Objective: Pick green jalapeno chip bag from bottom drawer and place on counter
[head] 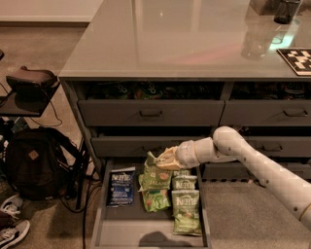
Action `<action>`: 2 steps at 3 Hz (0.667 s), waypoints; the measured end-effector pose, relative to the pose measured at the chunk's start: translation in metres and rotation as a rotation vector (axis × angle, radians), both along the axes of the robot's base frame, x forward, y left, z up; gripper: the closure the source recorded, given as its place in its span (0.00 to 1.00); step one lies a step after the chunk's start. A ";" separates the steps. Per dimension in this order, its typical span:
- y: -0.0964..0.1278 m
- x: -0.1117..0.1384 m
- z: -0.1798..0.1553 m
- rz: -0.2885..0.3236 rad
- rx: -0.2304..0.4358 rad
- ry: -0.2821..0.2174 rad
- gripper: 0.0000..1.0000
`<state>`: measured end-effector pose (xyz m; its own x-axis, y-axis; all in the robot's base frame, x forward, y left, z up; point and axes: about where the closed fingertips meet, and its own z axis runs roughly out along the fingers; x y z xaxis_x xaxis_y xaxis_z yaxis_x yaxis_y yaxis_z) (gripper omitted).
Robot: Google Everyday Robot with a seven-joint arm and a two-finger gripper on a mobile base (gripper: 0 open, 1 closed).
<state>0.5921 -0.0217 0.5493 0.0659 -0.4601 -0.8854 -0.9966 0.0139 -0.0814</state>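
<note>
Where the wide, shallow, dark grey bottom drawer (124, 224) stands pulled out at the foot of the cabinet, the cream two-finger gripper (161, 159) reaches in from the right on its white jointed arm (252, 158). It is pinched closed on the upper edge of the green jalapeno chip bag (156, 176), a small, light-green, crinkly packet. That bag sits at the back middle of the drawer. Its long axis runs front to back, with the top end toward the cabinet and raised at the gripper, and the lower end on a second light-green bag (156, 199). Just to its right lies a rear Kettle bag (184, 182), with a front Kettle bag (186, 211) ahead of it. To the left, apart, a dark blue Kettle bag (121, 187) lies flat on the drawer floor. The grey front of the next drawer (131, 146) hangs close above the gripper and the bag's top corner. The large glossy grey counter (170, 44) carries a checkered black-and-white card (296, 61) and a dark cup (286, 9) at its far right. A black backpack (34, 163) leans left of the cabinet.
</note>
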 end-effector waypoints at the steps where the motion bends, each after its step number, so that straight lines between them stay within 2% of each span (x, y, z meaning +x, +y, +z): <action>1: -0.007 -0.011 0.034 -0.011 0.063 -0.052 1.00; 2: -0.020 -0.039 0.100 -0.005 0.144 -0.151 1.00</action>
<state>0.5534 -0.0416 0.6495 0.2005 -0.3298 -0.9225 -0.9732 0.0416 -0.2264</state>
